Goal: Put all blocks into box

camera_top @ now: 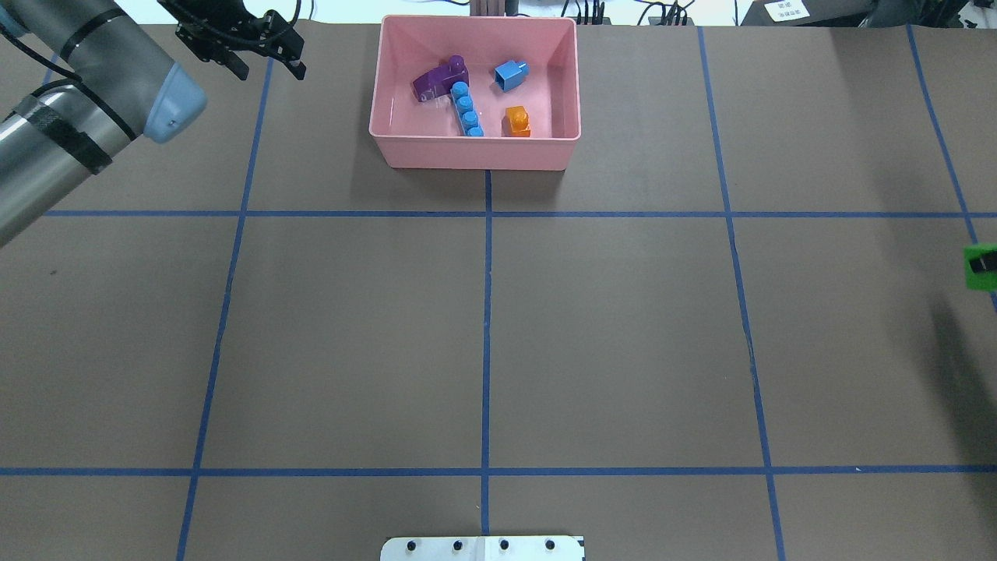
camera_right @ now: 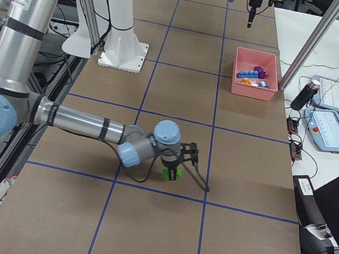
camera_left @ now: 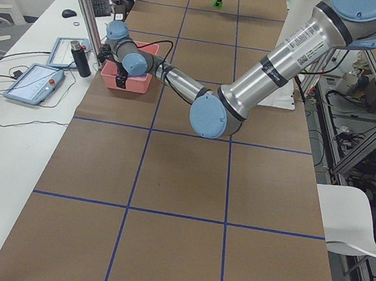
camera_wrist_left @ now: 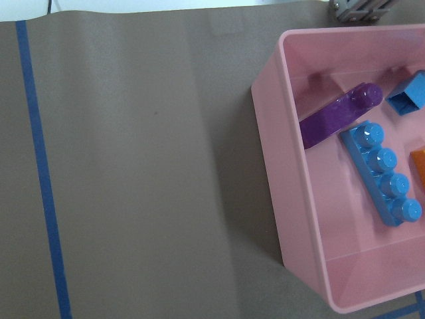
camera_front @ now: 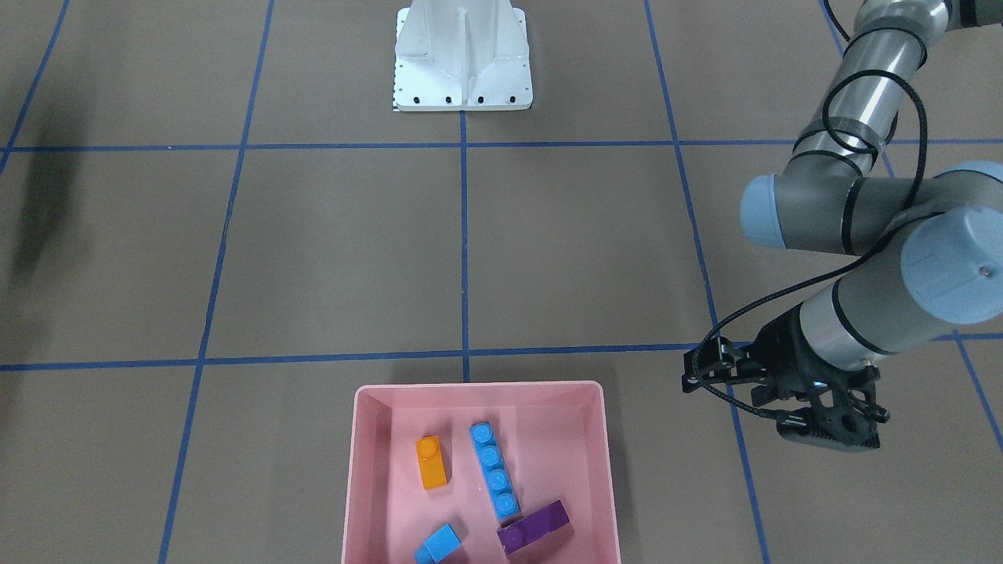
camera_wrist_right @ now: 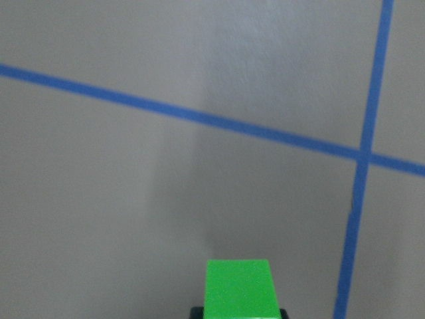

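Observation:
The pink box (camera_top: 475,148) stands at the table's far edge. An orange block (camera_top: 516,122), a long blue block (camera_top: 467,110), a small blue block (camera_top: 510,74) and a purple block (camera_top: 438,79) lie inside it. The left wrist view shows the box's wall (camera_wrist_left: 292,199) with the purple block (camera_wrist_left: 335,119) and long blue block (camera_wrist_left: 385,174). My left gripper (camera_top: 269,68) hovers open and empty, left of the box. My right gripper (camera_right: 172,171) is shut on the green block (camera_top: 980,266) at the table's right edge, and that block (camera_wrist_right: 239,289) shows low in the right wrist view.
The white metal base (camera_top: 483,548) sits at the near middle edge. Blue tape lines (camera_top: 487,312) grid the brown table. A side desk beyond the box carries a black cylinder (camera_right: 303,96) and tablets (camera_right: 333,130).

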Tool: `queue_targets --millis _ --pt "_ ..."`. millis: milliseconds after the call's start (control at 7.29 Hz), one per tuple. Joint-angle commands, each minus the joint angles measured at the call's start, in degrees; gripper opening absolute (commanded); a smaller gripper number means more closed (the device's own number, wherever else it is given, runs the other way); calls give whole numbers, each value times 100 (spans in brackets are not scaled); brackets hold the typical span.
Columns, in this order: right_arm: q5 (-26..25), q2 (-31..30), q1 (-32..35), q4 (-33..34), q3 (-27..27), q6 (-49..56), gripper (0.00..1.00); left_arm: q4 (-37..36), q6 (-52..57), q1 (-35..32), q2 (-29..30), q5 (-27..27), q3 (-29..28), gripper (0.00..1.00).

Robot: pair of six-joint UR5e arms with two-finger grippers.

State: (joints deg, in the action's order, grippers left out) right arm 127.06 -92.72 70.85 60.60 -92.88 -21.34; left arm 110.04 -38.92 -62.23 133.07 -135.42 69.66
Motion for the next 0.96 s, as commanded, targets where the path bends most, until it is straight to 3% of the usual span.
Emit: queue_targets --millis 0,412,686,823 --pt "-33 1994 -27 1572 434 -28 0 0 -1 9 -70 7 30 100" --pt "-41 4562 -701 1903 2173 -1464 0 -9 7 44 -53 33 -14 100" --pt "-242 5830 -1046 1877 3017 -2653 0 -9 7 53 -53 42 -58 100" --pt "-383 6601 -1238 1859 3813 -2978 0 -9 7 53 -53 33 -58 100"
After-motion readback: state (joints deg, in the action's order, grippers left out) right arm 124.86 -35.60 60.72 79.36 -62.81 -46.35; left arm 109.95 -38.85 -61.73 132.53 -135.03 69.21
